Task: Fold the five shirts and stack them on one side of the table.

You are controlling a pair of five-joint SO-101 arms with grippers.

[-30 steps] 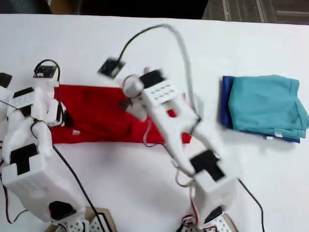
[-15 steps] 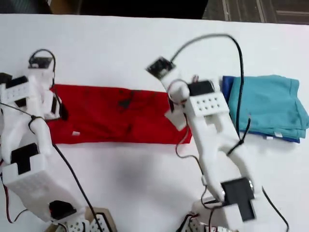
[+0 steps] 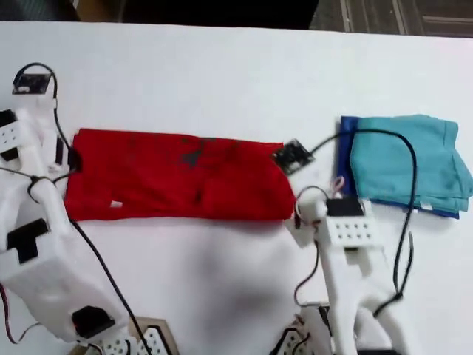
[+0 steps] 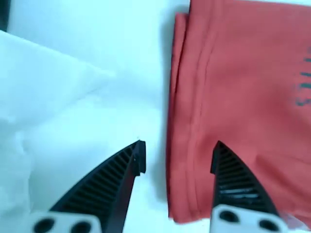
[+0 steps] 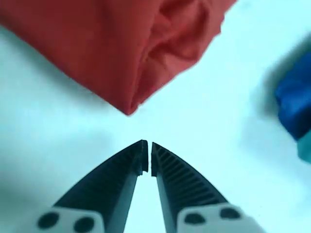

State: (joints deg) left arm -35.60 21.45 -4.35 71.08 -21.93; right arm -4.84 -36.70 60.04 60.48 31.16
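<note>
Broadly, the white surface (image 3: 222, 81) took up nearly all of the high view. Across its middle lay the red shirt (image 3: 177, 181), folded into a long flat band that ran from one arm to the other. It had dark print near its far edge and a small white tag near its closer edge.

On the right arm's side of the surface sat a folded teal shirt (image 3: 406, 159). It rested on top of a folded blue shirt (image 3: 346, 155), whose edge showed along the side facing the red shirt. This stack was near the red shirt's end but did not touch it.

The left arm (image 3: 33, 244) stood at the opposite end of the red shirt. The right arm (image 3: 347, 237) reached up between the red shirt's near corner and the stack.

The left gripper (image 4: 180, 148) had its fingers (image 4: 121, 177) apart, straddling the shirt's folded edge. One finger was over bare surface and the other over red cloth, and they clamped nothing.

The right gripper (image 5: 147, 148) had its fingers (image 5: 121, 179) together with nothing between them. It was over bare surface, just beside the red shirt's rumpled corner.
</note>
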